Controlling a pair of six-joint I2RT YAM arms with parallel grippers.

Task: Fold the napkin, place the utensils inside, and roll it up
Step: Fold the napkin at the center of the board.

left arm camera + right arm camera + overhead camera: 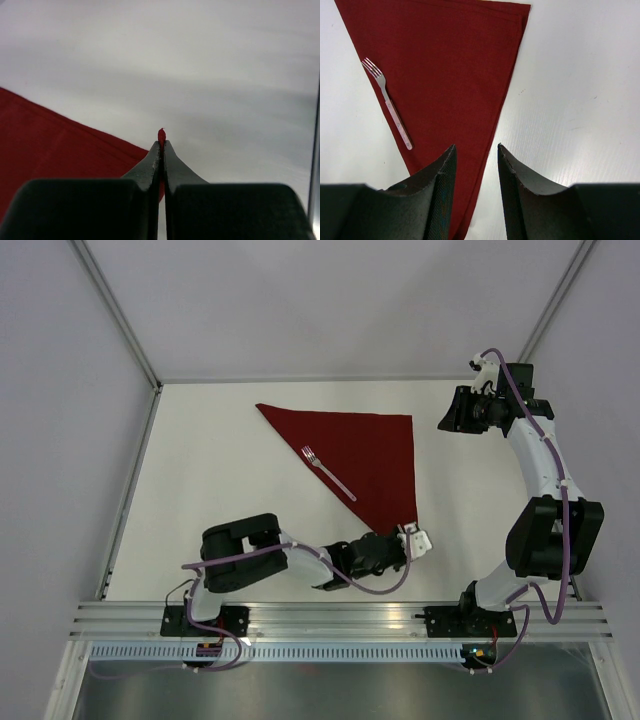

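One napkin [378, 445] corner is pinched in the left gripper [161, 143]; the right gripper [476, 146] hovers released.

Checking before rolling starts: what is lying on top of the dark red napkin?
Only the fork lies on the napkin, along its diagonal edge; left fingers pinch its near corner. Anything between its folded layers is hidden.

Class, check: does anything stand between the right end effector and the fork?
Nothing visible does. The open right end effector hangs beside the dark red folded cloth napkin; the slim silvery-pink fork lies uncovered along its edge.
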